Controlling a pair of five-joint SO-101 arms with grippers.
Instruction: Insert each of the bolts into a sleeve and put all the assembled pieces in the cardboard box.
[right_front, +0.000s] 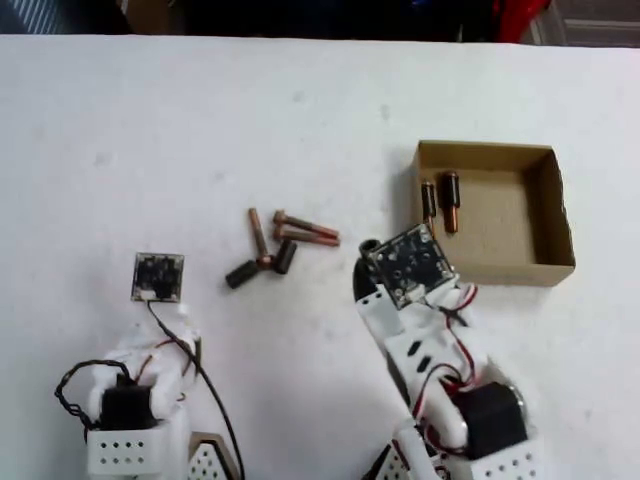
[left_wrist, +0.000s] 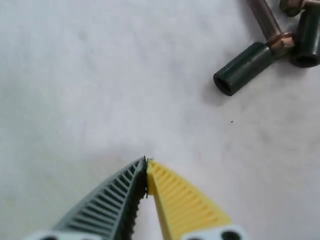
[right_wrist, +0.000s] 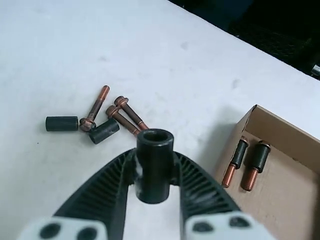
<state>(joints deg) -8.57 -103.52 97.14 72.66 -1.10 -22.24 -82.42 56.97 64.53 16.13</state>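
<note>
While the left pincer (left_wrist: 146, 166) sits closed, the right pincer (right_wrist: 153, 172) — beside the cardboard box (right_front: 487, 155) — clamps a black sleeve (right_wrist: 155, 146).

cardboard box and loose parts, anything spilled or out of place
Nothing stands out. Two assembled pieces lie inside the cardboard box; three bolts and two sleeves lie on the table; the right gripper holds a third sleeve.
</note>
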